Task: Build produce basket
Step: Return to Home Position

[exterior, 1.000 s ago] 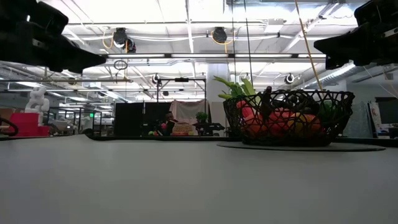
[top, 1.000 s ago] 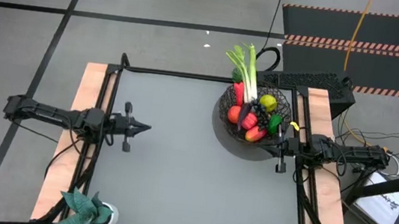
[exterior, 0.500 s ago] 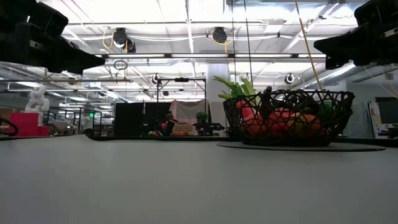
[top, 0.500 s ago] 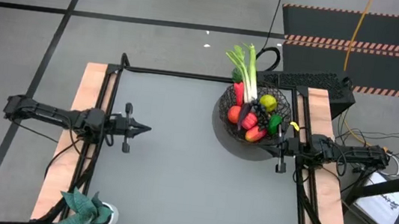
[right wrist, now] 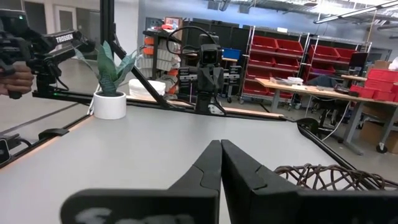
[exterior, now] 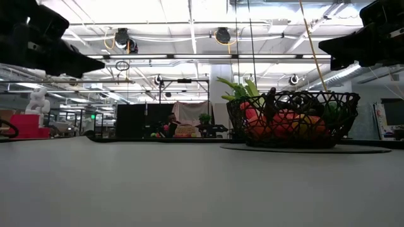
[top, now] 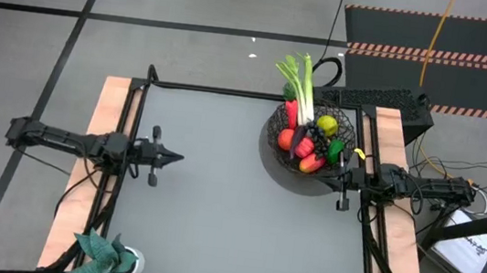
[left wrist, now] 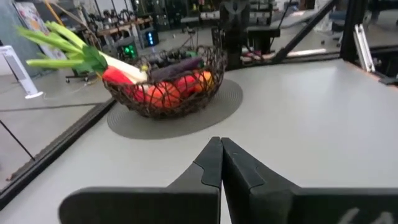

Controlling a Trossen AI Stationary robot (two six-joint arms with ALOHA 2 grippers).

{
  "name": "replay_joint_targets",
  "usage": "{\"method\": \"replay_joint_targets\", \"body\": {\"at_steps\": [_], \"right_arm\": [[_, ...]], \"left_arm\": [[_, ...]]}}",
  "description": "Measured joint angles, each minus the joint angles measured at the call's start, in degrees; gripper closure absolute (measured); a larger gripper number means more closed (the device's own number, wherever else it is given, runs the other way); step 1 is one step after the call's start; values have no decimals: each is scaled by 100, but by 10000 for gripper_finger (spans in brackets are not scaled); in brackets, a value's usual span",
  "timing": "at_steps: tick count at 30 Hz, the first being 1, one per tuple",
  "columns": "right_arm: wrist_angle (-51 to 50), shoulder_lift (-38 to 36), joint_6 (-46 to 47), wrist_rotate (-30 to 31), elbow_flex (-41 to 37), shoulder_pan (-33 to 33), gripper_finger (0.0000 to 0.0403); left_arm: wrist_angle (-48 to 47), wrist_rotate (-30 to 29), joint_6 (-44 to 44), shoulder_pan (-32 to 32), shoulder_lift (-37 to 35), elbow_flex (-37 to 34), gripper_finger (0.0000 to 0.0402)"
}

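Holding one leek (top: 302,86), maybe six other fruits (top: 286,140): one basket (top: 352,130).

The black wire basket (top: 350,121) stands upright on the counter (top: 218,198), far right. It holds a leek (top: 305,92) jutting over the far rim, a yellow fruit (top: 327,125), dark grapes (top: 309,142), a red fruit (top: 286,140) and a green fruit (top: 335,150).

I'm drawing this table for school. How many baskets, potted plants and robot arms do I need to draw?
Basket: 1
Potted plant: 1
Robot arms: 2, the left arm on the left side, the right arm next to the basket
Total: 4
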Motion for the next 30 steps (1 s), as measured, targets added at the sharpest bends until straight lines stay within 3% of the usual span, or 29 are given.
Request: {"method": "replay_joint_targets", "body": {"at_steps": [20, 30], "right_arm": [[0, 0, 0, 2, 0, 2, 403], [0, -2, 0, 2, 0, 1, 403]], "left_arm": [[-1117, 60, -4, 0, -1618, 1, 401], [-1094, 201, 42, 0, -1639, -1, 401]]}}
